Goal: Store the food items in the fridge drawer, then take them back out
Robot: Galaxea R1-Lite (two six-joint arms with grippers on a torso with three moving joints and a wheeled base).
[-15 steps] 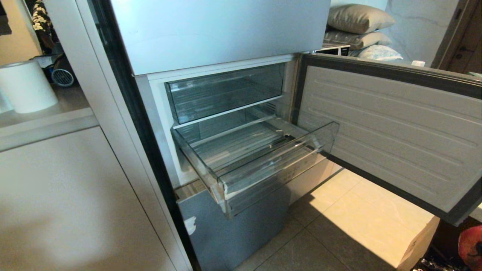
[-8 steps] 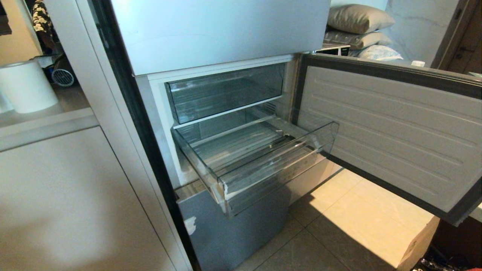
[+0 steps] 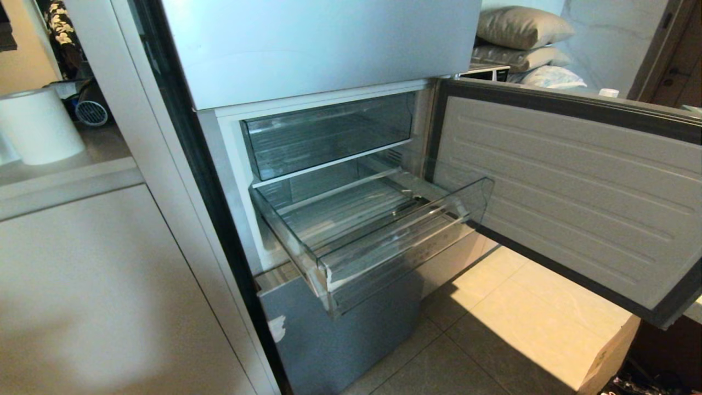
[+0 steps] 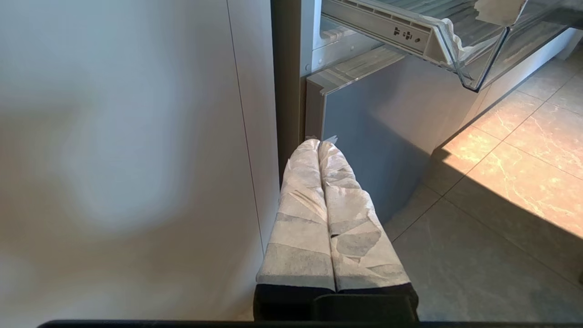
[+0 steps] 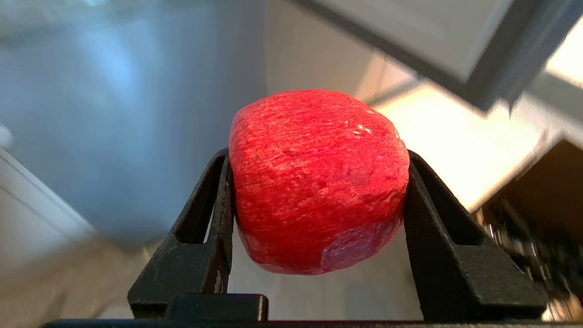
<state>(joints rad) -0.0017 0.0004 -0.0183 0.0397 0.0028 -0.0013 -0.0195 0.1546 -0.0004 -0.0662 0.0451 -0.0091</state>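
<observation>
My right claw point(image 5: 319, 182) clamps the red fruit point(image 5: 316, 182) squarely between both fingers, my left claw point(image 4: 321, 146) pressed closed

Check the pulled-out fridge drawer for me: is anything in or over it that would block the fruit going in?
Nothing visible blocks it. The fridge drawer is pulled out, open-topped and empty, and the door swings clear. The right gripper holds the red fruit.

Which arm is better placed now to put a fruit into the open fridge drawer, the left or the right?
Probably the right. Its pincer already holds a red fruit. The left pincer is shut and empty, low beside the fridge. The drawer stands pulled out and empty.
</observation>
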